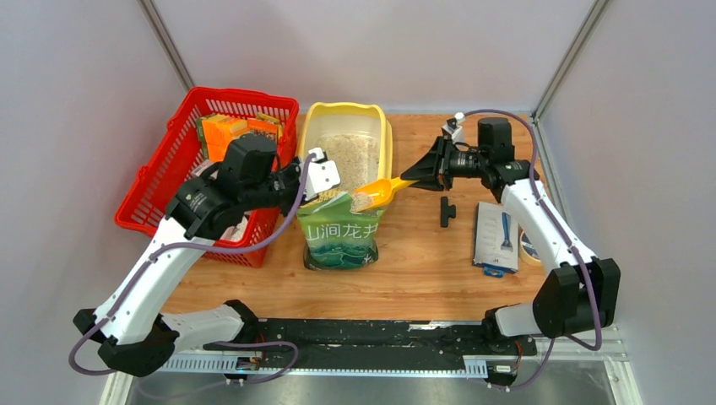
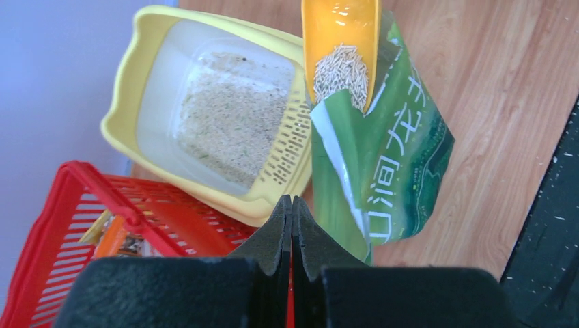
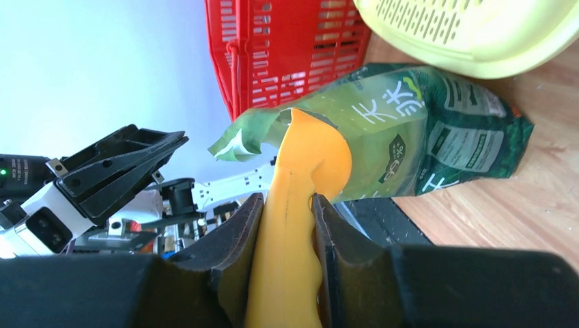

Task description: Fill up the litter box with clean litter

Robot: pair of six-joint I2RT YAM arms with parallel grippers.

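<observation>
The pale yellow litter box (image 1: 314,118) stands at the back centre with clean litter (image 1: 350,156) spread over its floor. In front of it stands the green pouch (image 1: 340,240), its top open. My right gripper (image 1: 420,175) is shut on the handle of an orange scoop (image 1: 382,190). The scoop's bowl hangs over the pouch mouth and carries a heap of litter (image 2: 341,68). My left gripper (image 2: 291,199) is shut with nothing between its tips. It hovers just left of the pouch (image 2: 389,157), near the box's slotted lip (image 2: 290,147).
A red mesh basket (image 1: 169,169) with orange packs stands left of the box, under my left arm. Right of the pouch lie a small black part (image 1: 447,211) and a packaged brush (image 1: 496,238). A black rail (image 1: 363,337) runs along the near edge.
</observation>
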